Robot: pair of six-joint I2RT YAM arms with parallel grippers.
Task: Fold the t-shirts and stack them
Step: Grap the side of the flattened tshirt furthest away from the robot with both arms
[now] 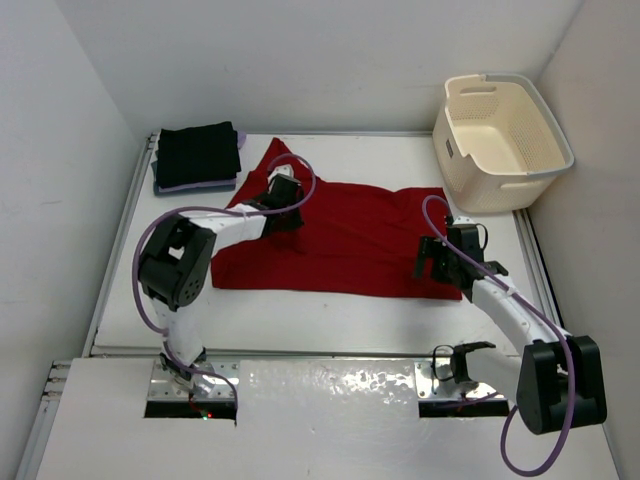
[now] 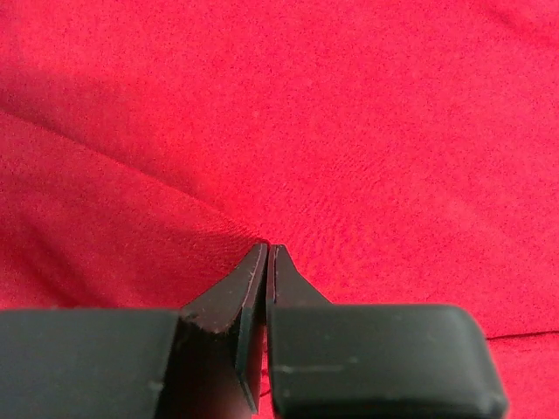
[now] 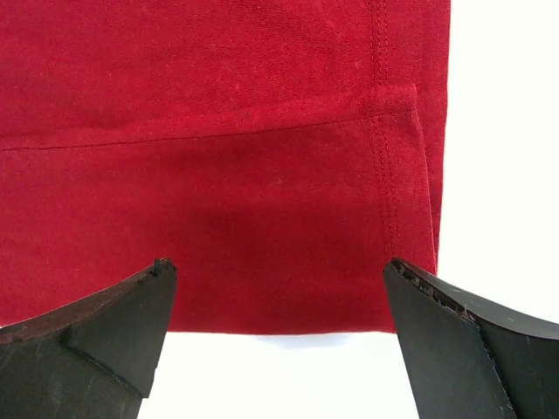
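Left fingers (image 2: 251, 284) pinch a crease in the red shirt (image 1: 350, 235); right fingers (image 3: 113, 327) open over its lower-right hem.
Risk: the pinch looks thin, so the cloth may slip and the fold go crooked.

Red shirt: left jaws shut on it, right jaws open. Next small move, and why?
Probably move the left gripper right over the red shirt and keep the right gripper still: those jaws stand open over the edge, while the left gripper looks shut on cloth. Folding needs both holds.

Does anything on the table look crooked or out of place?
The red t-shirt lies skewed, one sleeve poking toward the folded stack, where lavender and blue edges peek out under the black shirt. Nothing looks spilled or damaged.
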